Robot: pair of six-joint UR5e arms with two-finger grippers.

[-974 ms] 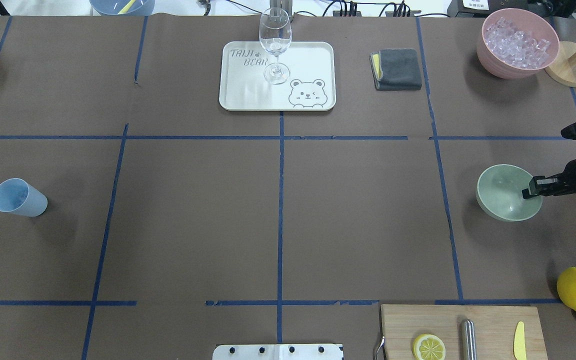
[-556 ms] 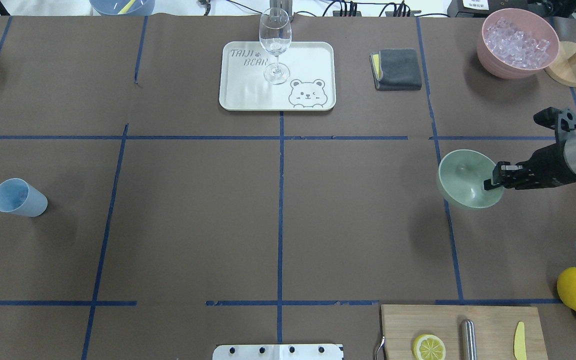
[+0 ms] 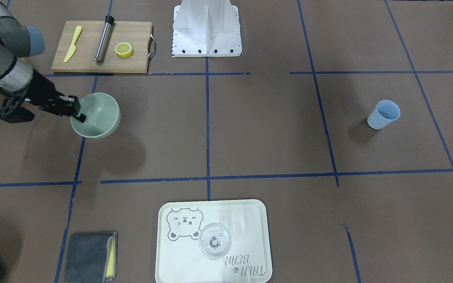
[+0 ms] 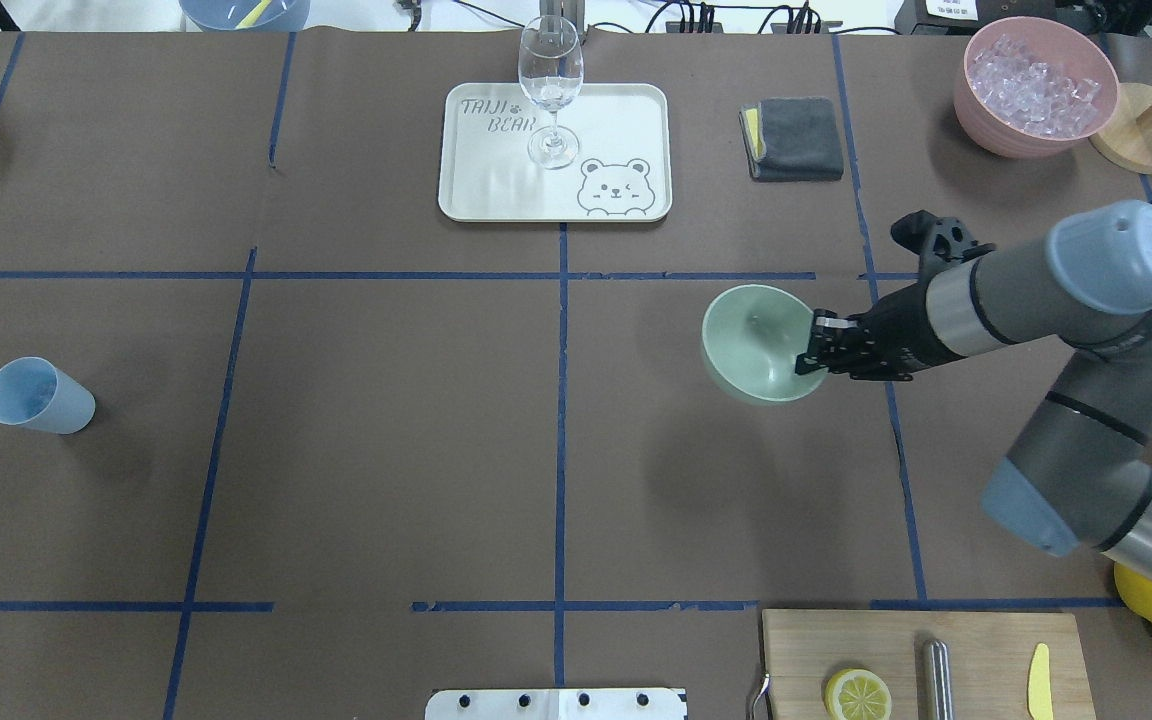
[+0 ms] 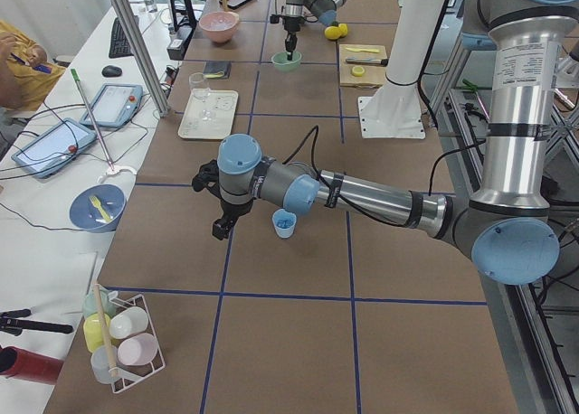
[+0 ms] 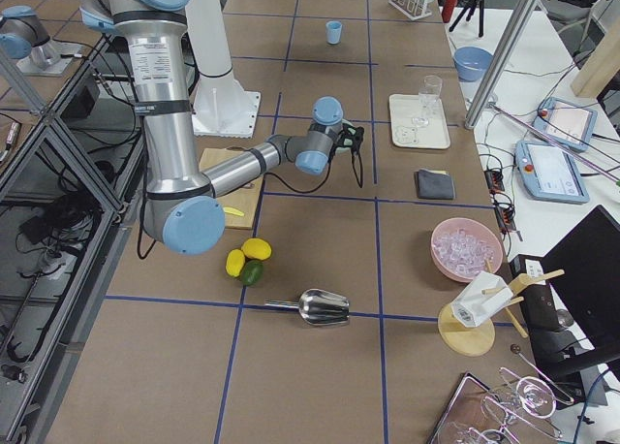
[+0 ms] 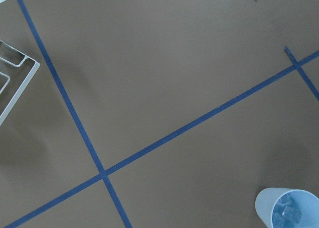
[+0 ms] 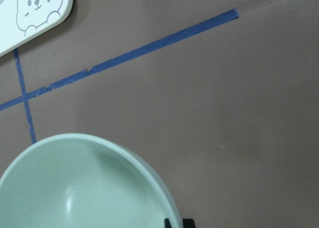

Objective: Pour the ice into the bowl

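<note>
The right hand [image 4: 815, 352] pinches the rim of the smooth, pale sage-green bowl [image 4: 751, 340], held tilted clear of the brown table [image 4: 386, 450].

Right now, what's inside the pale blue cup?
A few small clear ice cubes lie in the blue cup, as the left wrist view shows. The cup's bottom beneath them is covered, and the frame edge cuts off its lower part.

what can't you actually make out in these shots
Left gripper: only in exterior left view, small; open or shut unclear.
Ice in blue cup: cut by left wrist view's bottom edge; count unclear.
Bowl: cut by right wrist view's bottom edge; grip barely shows.
</note>
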